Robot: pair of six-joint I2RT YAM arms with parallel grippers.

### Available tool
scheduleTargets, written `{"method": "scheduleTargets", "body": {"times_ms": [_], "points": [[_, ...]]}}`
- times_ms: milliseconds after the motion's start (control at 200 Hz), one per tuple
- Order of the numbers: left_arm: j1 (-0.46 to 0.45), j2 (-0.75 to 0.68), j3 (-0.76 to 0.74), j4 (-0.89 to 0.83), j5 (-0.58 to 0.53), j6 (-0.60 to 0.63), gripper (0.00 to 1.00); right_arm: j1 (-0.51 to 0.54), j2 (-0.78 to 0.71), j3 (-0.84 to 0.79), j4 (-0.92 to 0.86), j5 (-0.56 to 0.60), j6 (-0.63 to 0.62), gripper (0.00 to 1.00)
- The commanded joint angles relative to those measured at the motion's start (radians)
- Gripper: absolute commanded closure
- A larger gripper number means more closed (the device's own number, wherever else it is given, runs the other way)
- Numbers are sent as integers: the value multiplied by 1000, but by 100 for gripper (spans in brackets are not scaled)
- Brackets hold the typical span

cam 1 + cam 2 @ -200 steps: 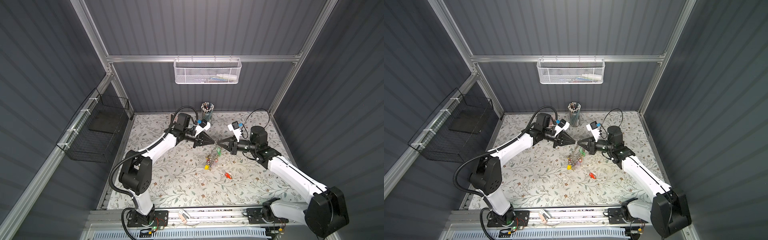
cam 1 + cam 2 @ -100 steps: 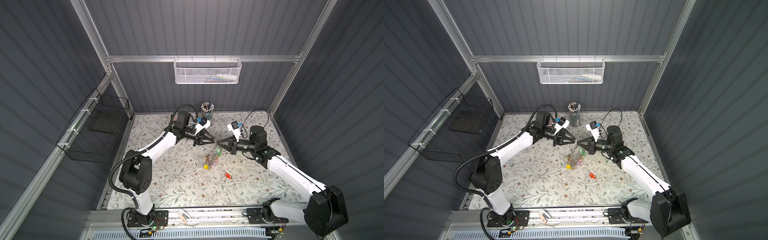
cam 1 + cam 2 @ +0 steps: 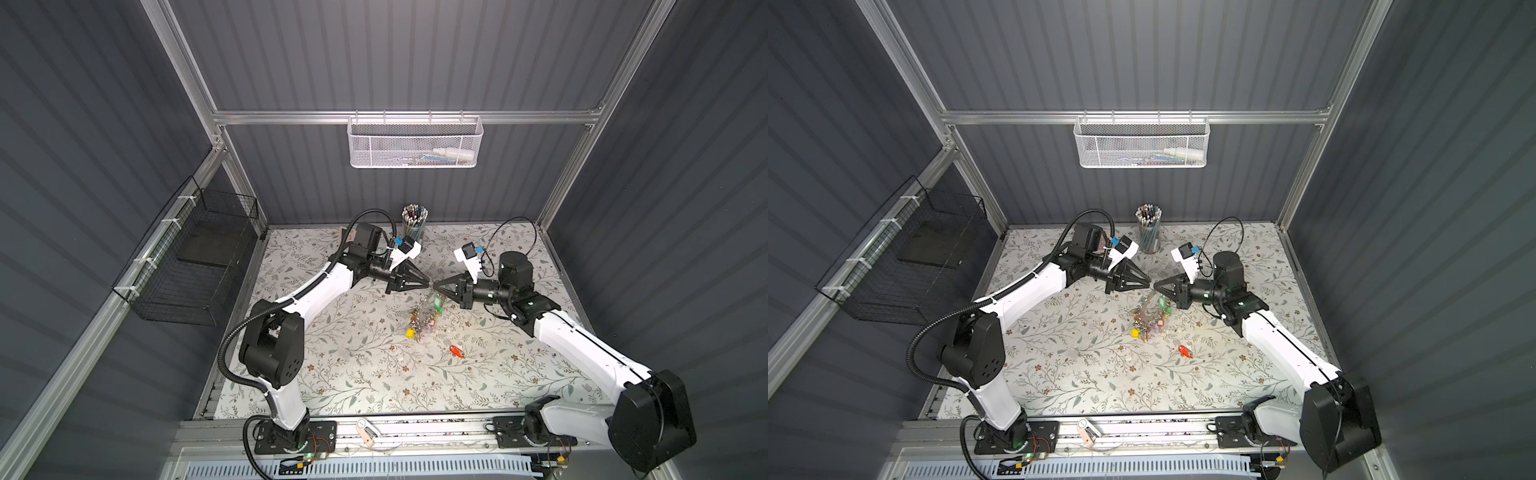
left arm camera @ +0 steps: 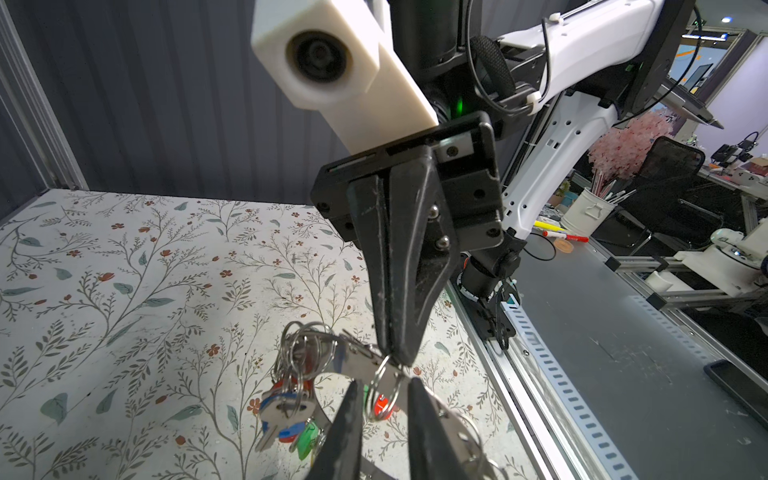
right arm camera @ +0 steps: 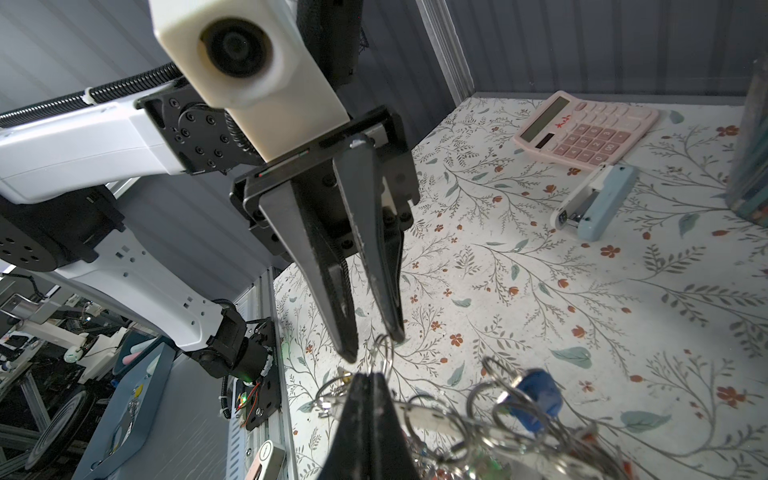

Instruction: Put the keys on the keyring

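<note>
- In both top views there are three containers. A white mesh basket [image 3: 365,145] on the back rail holds a white tube and a few thin coloured sticks. A black wire basket [image 3: 166,291] on the side wall holds one dark flat slab. A pencil cup [image 3: 415,232] at the back of the floral mat [image 3: 353,353] is crammed with pencils.
- In both top views the left gripper [image 3: 424,286] and right gripper [image 3: 436,286] meet tip to tip above the mat. The keyring [image 3: 424,306] hangs from the right gripper, with the keys [image 3: 420,325] bunched at its low end. One red-orange-tagged key [image 3: 456,351] lies alone on the mat, apart from the bunch.
- In the left wrist view the right gripper [image 4: 399,357] has its jaws pressed together, pinching the keyring [image 4: 359,353]. The left gripper [image 4: 384,415] stands slightly parted either side of one small split ring [image 4: 384,390], not squeezing it. The keys [image 4: 286,399] are too tangled to count.
- In the right wrist view the left gripper [image 5: 372,345] shows a gap between its jaws, and the right gripper [image 5: 368,386] is closed. One pink calculator [image 5: 586,129] and one pale blue stapler [image 5: 594,203] lie on the mat.
</note>
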Motion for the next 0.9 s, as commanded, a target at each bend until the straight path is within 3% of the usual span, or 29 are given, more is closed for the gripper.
{"method": "scheduleTargets", "body": {"times_ms": [0,435,775,895], "points": [[6,19,33,-44,26,32,79,4,0,50,52,-25,-10,100],[4,23,43,-83,40,65,82,4,11,59,43,-24,-14,100],[4,30,58,-97,33,61,99,3,14,57,37,-22,-17,100],[4,11,30,5,43,-54,100,3,8,57,37,-20,-14,100]]}}
